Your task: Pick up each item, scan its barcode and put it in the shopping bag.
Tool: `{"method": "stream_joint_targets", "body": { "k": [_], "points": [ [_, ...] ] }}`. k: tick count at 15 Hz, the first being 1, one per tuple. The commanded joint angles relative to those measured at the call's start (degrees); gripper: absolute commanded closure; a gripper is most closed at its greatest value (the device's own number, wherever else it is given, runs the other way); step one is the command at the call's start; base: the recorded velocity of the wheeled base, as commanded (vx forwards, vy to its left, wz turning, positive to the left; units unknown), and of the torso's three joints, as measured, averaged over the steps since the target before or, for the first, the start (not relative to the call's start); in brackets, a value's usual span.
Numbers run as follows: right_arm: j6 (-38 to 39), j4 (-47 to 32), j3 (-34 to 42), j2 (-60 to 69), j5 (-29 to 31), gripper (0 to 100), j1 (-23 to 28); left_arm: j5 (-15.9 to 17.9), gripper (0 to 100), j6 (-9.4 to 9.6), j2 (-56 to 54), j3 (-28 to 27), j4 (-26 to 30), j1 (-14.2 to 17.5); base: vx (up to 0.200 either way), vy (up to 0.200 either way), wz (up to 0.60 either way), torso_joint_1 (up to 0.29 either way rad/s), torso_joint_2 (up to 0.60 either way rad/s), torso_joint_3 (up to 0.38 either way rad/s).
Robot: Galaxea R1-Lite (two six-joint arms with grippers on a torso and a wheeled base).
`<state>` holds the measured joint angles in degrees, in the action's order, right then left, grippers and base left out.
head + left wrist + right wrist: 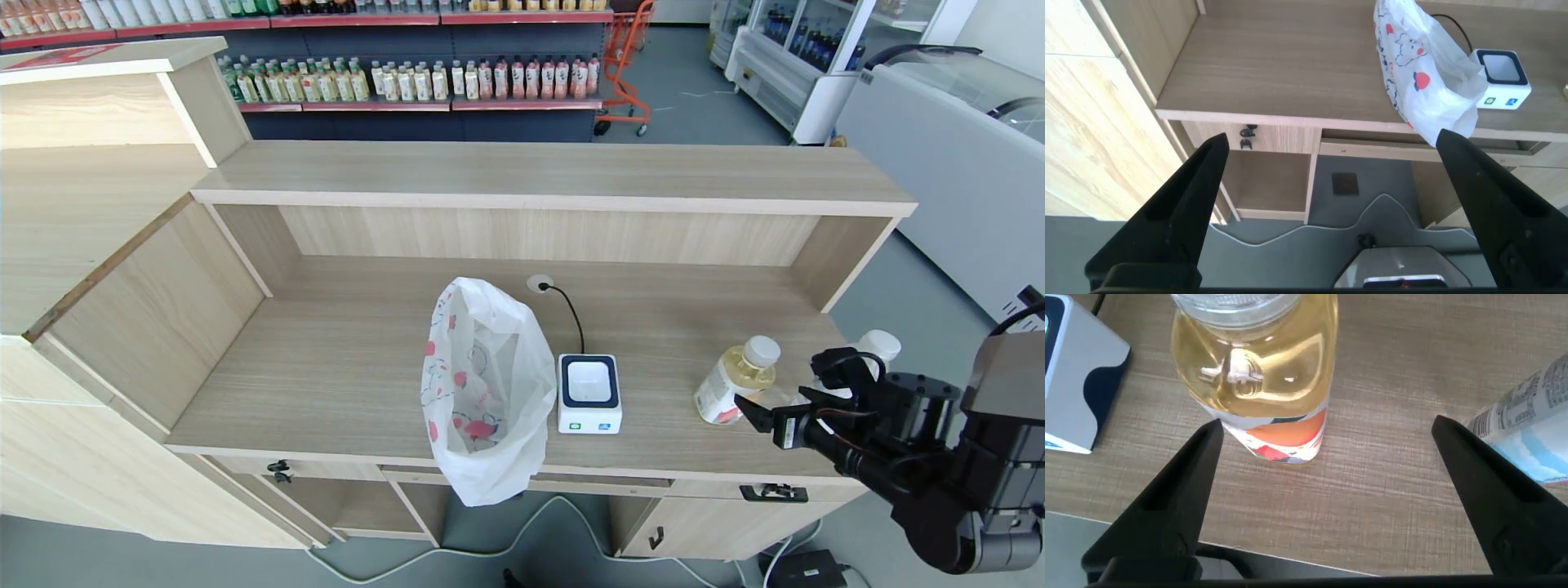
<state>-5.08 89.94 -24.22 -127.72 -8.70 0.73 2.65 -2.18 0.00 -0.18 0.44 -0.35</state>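
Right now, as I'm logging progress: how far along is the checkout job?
Done: nothing visible; no item shows through the shopping bag. In hand: the right pincer, open, faces the yellow-drink bottle without gripping it. Remaining: that bottle and the second bottle beside it, both on the counter, need scanning and bagging.

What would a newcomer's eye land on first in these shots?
The white shopping bag with red print, standing open at the counter's front edge, with the white barcode scanner just to its right. Farther right, the right hand sits open toward a white-capped bottle of yellow drink, with a second white-capped bottle beside it.
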Motion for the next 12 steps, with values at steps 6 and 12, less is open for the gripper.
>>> {"method": "stream_joint_targets", "body": {
  "k": [6, 12],
  "points": [
    [2.01, 0.06, -7.51, -5.08, -0.08, 0, -3.37, -0.01, 0, -0.02, 0.0, 0.01, 0.0, 0.0, 0.0, 0.0, 0.0, 0.0, 0.0, 0.0],
    [1.83, 0.06, -14.71, -9.83, -0.17, 0, -4.42, -0.01, 0, -0.02, 0.0, 0.01, 0.0, 0.0, 0.0, 0.0, 0.0, 0.0, 0.0, 0.0]
  ]
}}
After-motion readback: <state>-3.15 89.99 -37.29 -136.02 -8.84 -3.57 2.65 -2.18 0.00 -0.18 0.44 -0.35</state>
